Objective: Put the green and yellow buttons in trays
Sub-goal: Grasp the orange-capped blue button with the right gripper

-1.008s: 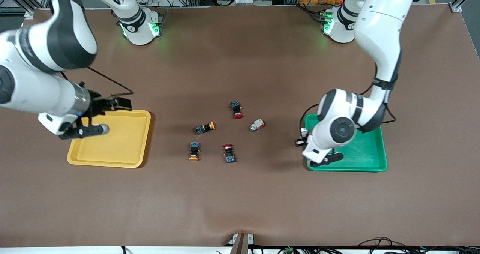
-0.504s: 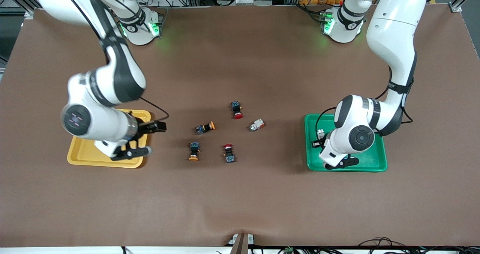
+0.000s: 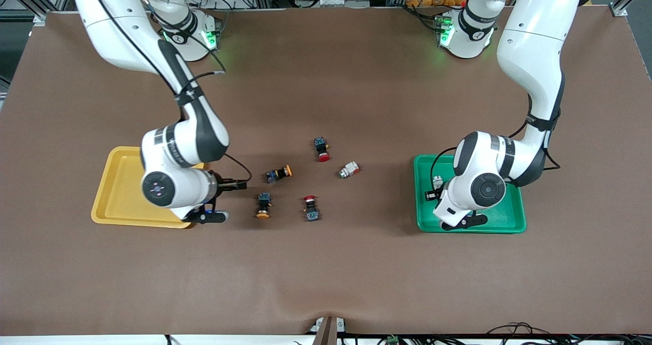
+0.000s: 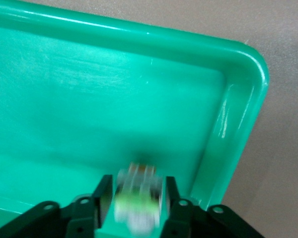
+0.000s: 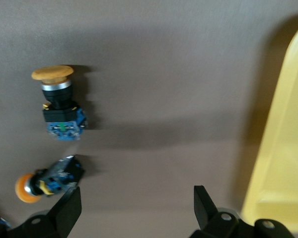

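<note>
While red-capped switches [image 3: 323, 150] (two) lie among buttons [image 3: 263, 205].

No text, label, brand or number can be read anywhere in these views. The robot bases [image 3: 189, 38] carry small dark marks, but they are too small to make out

Left claw [image 4: 138, 208]: low over the green tray [image 4: 114, 99], fingers opening to release a pale green button [image 4: 137, 201].
Right claw [image 5: 134, 208]: fingers spread, over the desk [image 5: 164, 74].
</note>
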Robot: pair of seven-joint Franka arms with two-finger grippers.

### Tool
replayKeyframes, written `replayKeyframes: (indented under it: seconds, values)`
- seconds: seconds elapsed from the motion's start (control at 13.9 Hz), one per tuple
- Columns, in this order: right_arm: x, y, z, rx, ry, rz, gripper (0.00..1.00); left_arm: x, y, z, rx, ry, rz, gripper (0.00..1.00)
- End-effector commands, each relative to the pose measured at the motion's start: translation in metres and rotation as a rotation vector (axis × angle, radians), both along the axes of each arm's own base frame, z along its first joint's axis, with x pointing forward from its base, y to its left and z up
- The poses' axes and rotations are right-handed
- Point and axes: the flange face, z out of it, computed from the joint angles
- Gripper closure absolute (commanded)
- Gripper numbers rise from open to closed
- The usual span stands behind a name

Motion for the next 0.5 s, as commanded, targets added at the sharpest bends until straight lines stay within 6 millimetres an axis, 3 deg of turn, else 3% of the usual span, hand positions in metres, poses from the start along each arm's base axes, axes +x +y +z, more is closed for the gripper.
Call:
replayKeyframes:
  seconds: [0.0, 0.43]
  values:
    - [-0.012, 0.030, 0.006, -0.056, -0.007, -0.185, 0.00, -0.001, 0.001, -0.002, 0.008, 0.003, -0.004, 0.00]
    - [-0.017, 0.057, -0.009, -0.090, -0.028, -0.517, 0.00, 0.000, -0.002, 0.009, 0.005, -0.010, -0.005, 0.00]
